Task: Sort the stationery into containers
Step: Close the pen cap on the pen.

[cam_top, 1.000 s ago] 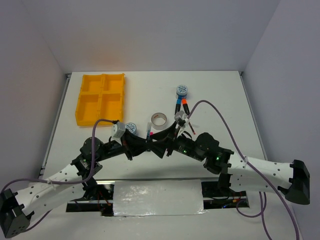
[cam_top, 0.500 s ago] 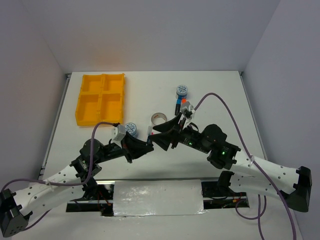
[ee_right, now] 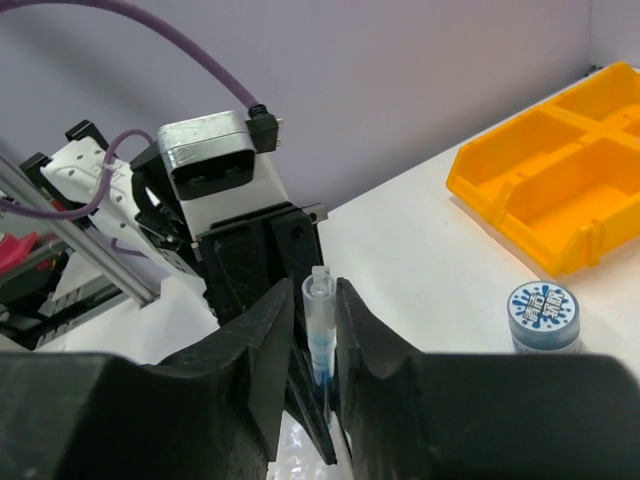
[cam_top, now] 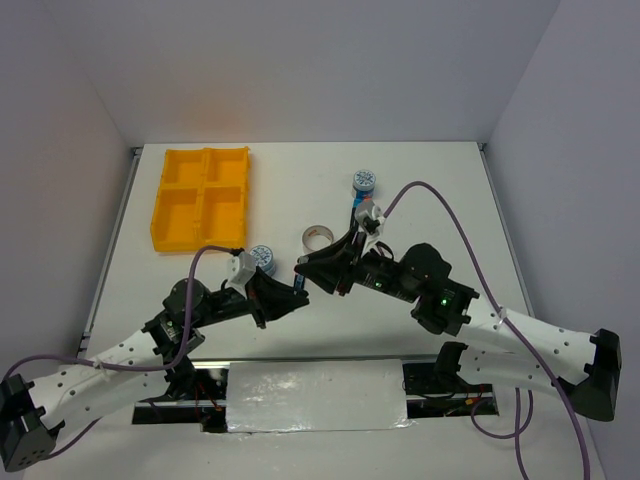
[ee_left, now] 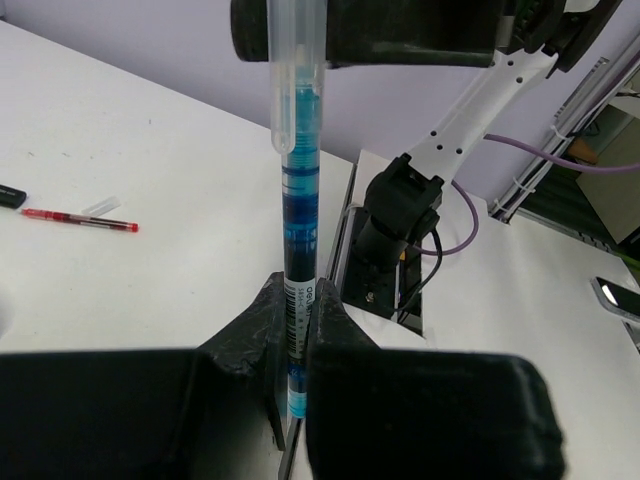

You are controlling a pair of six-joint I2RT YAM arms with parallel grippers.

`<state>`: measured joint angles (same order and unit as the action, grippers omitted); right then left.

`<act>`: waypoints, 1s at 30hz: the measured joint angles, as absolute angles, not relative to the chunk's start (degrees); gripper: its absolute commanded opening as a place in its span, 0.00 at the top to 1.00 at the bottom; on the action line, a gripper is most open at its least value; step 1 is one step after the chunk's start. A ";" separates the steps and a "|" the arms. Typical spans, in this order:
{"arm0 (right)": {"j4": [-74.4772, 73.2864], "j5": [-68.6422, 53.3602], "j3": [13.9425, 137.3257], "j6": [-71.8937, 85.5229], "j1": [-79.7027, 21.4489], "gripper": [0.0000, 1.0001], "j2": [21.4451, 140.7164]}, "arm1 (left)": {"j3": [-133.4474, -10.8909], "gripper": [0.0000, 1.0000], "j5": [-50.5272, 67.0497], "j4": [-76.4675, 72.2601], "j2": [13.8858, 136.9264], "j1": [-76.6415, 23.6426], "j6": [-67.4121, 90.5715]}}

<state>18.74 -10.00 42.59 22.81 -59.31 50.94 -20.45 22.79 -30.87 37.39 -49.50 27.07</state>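
The left gripper (ee_left: 297,320) is clenched on the lower end of the teal pen (ee_left: 298,200), its two black fingers pressed against the barrel from either side. The pen stands nearly upright in the left wrist view, blue ink showing through its clear barrel. Its capped upper end sits between the fingers of the right gripper (ee_right: 318,300), which are still closing on it, so only the left gripper grasps the pen, held above the table (cam_top: 440,190).

In the top view the two grippers meet tip to tip. This point lies to the right of the yellow tray (cam_top: 157,232) and nearer the arm bases than its near right corner.

A blue-white tub lies on the table between that corner and the meeting point, just beside the left gripper. The silver-grey tape ring (cam_top: 318,237) lies further right of the tray, just beyond the right gripper. A second blue-white tub sits further right again, about level with the middle of the tray.

Between that tub and the right arm, the ends of highlighters (cam_top: 357,210) show, mostly covered by the arm. A red pen (ee_left: 80,220) lies flat on the table in the left wrist view. All four compartments of the tray hold nothing.
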 measured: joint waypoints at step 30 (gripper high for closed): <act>52.53 3.11 28.42 27.62 -59.92 0.96 56.14 | -35.27 1.00 22.24 -10.90 43.42 -46.94 24.10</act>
<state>52.53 3.11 28.42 27.62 -59.92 56.14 -35.27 22.24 -10.90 43.42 -46.94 24.10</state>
